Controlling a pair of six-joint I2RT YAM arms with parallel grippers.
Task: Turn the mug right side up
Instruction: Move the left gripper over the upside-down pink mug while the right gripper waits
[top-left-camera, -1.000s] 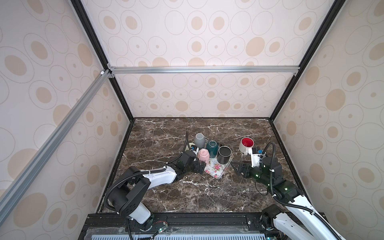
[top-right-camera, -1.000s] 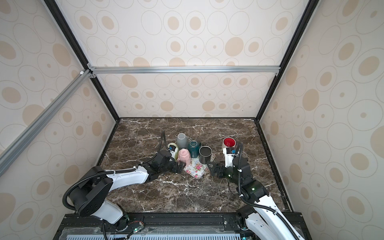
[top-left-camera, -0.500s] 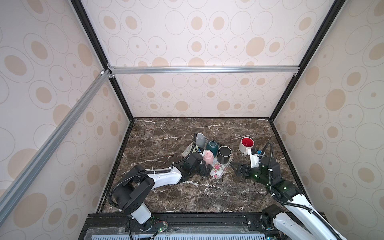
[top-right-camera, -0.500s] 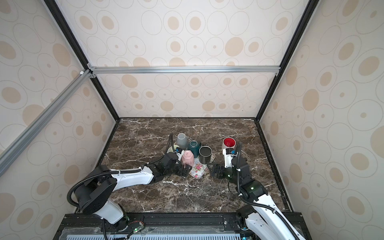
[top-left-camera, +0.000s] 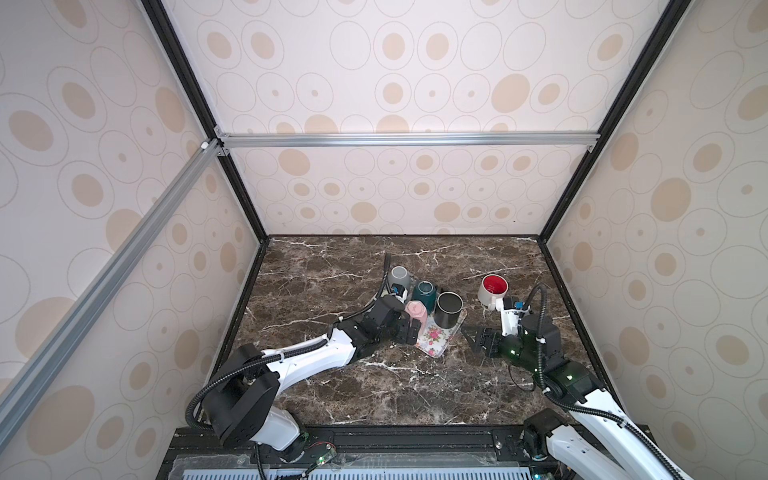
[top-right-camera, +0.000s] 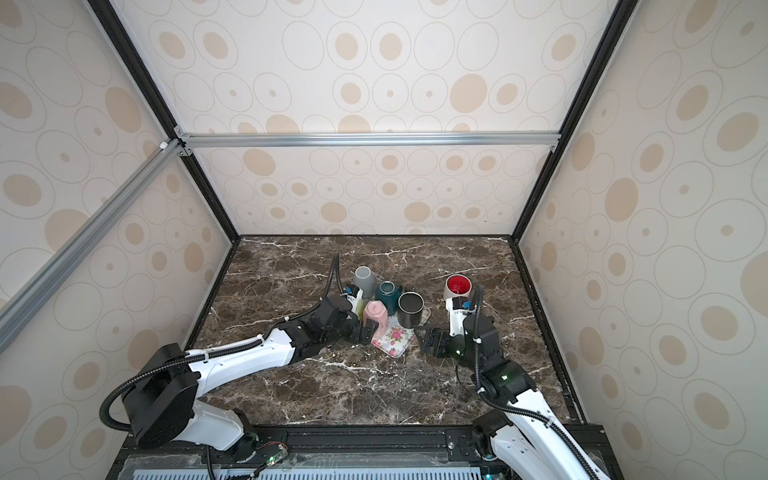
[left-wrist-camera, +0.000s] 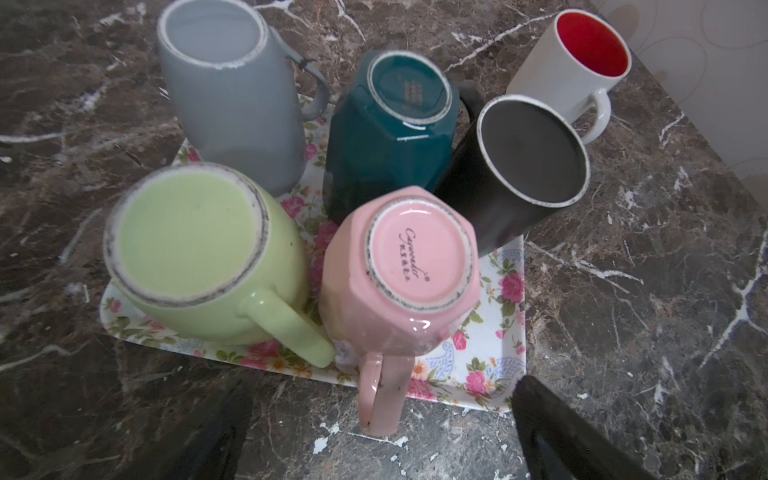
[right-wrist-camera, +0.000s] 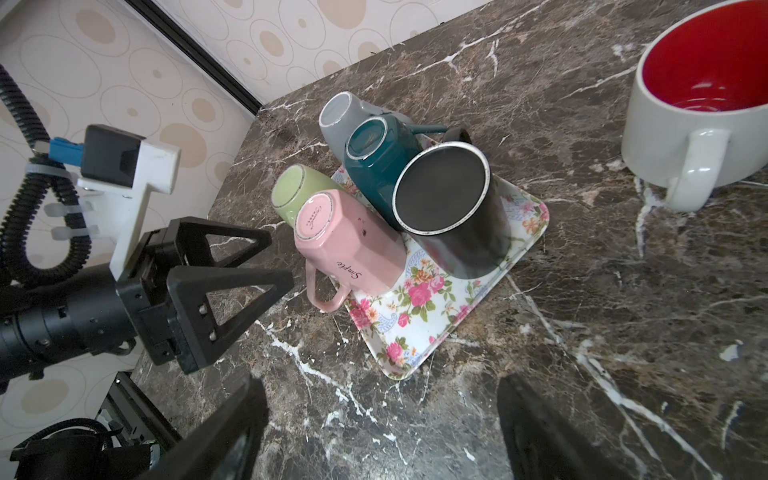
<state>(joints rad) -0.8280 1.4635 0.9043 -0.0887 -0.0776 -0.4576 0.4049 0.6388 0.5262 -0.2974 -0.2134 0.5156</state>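
Several mugs stand base-up on a floral tray (top-left-camera: 437, 350) (left-wrist-camera: 490, 386): pink (top-left-camera: 417, 312) (top-right-camera: 376, 312) (left-wrist-camera: 419, 257) (right-wrist-camera: 349, 245), green (left-wrist-camera: 187, 237) (right-wrist-camera: 291, 187), grey (top-left-camera: 399, 274) (left-wrist-camera: 216, 37), teal (top-left-camera: 426, 291) (left-wrist-camera: 409, 87) and black (top-left-camera: 448, 309) (left-wrist-camera: 532, 149) (right-wrist-camera: 440, 187). My left gripper (top-left-camera: 409, 330) (top-right-camera: 361, 330) (left-wrist-camera: 382, 440) (right-wrist-camera: 280, 262) is open, raised above the table at the tray's near left edge. The pink mug's handle (left-wrist-camera: 384, 395) points into the gap between its fingers without touching them. My right gripper (top-left-camera: 473, 337) (top-right-camera: 422, 336) (right-wrist-camera: 382, 436) is open and empty, just right of the tray's near corner.
A white mug with a red inside (top-left-camera: 492, 291) (top-right-camera: 457, 286) (left-wrist-camera: 569, 70) (right-wrist-camera: 698, 124) stands upright on the marble table, right of the tray and behind my right gripper. Patterned walls close in the left, back and right sides.
My left gripper has risen a little, near the pink mug's handle, still open. The right arm has barely moved.
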